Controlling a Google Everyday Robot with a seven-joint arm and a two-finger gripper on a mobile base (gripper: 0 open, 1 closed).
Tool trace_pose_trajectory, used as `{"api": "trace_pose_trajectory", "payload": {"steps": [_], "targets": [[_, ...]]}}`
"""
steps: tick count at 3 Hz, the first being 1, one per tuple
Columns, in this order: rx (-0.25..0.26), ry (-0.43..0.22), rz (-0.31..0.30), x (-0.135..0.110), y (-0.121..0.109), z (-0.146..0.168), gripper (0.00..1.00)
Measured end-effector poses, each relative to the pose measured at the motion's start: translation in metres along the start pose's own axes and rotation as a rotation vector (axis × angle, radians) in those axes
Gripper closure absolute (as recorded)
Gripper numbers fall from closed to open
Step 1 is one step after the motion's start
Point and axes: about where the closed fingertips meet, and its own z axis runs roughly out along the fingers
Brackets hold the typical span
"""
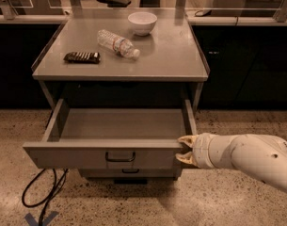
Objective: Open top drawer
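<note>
Nearest on the speckled stone floor (218, 201), below the table's front left corner, a black cable (39, 197) loops beside a blue tape mark (39, 218). Under the table's front edge, the top drawer (119, 126), a wide grey metal drawer with a tall front panel, is pulled well out towards the camera, and its plain grey inside shows with nothing in it. A small black pull handle (120, 157) sits in the middle of its front panel. Just below it a strip of a shorter grey drawer (147, 173) shows, shut, with a like handle (130, 171). The two-finger gripper (183, 149) is at the right end of the top drawer's front panel, below the table's front right corner. Its cream fingers (186, 139) are at the panel's top rim, one above the other, with at least one touching the metal; whether they hold it between them I cannot tell. The thick white arm (256, 157) reaches in from the right. On the grey metal table (157, 65), a flat black ribbed object (82, 57) lies near the left edge. A clear plastic bottle (117, 44) lies on its side around the middle, its cap pointing towards the front right corner. A small white bowl (142, 22) stands upright near the back edge, just beyond the bottle and apart from it. Past the back edge a dark chair seat (117, 0) shows.
</note>
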Motion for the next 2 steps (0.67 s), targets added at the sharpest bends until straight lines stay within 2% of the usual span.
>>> {"api": "trace_pose_trajectory", "payload": {"steps": [1,2], "targets": [[0.003,0.007,0.012,0.0023,0.0181,-0.0119,1.0],[0.003,0.007,0.012,-0.0002,0.0182,-0.0152,1.0]]}}
